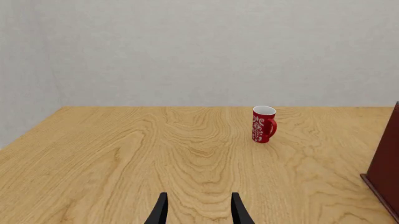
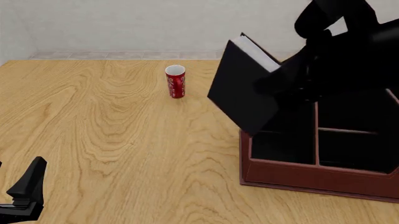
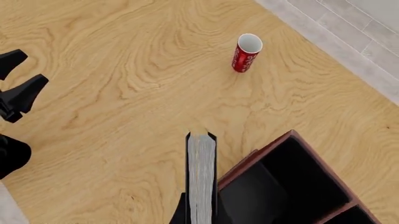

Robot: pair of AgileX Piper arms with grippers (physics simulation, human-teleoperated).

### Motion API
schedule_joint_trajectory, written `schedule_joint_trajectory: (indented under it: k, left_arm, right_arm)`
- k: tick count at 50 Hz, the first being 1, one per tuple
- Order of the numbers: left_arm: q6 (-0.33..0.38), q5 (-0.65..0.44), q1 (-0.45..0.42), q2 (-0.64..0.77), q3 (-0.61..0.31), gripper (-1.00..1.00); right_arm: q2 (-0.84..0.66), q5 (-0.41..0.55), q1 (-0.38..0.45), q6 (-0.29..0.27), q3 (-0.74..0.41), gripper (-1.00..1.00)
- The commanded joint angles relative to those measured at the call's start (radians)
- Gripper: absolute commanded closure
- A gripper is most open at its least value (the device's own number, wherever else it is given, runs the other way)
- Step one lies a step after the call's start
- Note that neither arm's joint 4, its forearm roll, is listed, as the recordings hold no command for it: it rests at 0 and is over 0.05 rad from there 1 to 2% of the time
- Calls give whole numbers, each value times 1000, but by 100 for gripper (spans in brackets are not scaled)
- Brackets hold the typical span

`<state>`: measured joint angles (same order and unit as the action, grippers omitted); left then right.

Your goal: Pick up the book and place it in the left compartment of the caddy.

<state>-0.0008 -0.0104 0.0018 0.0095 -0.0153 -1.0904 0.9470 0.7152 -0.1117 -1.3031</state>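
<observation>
While the book point(image 2: 246, 88) is held tilted in the air at upper right of the front view, its lower corner hangs over the left edge of the caddy point(image 2: 299, 175), above the left compartment point(image 2: 281, 144). White page edges face up and to the right. The right gripper point(image 3: 199, 217) has its jaws closed on the book's page-edge side, with the page edges running between them in the right wrist view. The left gripper point(image 1: 198, 210) sits low over the bare worktop point(image 2: 112, 140) at lower left of the front view, jaws parted and holding nothing. A red cup point(image 2: 175, 81) stands upright at upper centre, well apart from the caddy.
</observation>
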Motion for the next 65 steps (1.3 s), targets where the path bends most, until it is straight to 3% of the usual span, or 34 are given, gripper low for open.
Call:
schedule_joint_trajectory:
  k: [1,15,35,45,58,65]
  left_arm:
    - [2,0,-1,-3,1,-100]
    - [2,0,-1,-3,1,-100]
    - [2,0,-1,-3,1,-100]
    - [2,0,-1,-3,1,-100]
    - [2,0,-1,-3,1,-100]
    - [2,0,-1,-3,1,-100]
  right_arm:
    - [68,53,-23,24,-13,100]
    - [153,71,-50,46,46,100]
    - [321,133,-206,90,108,100]
    - [344,154,-273,107,104,100]
    - [344,155,-292,151,100,100]
    - [340,150,-309,148,100,100]
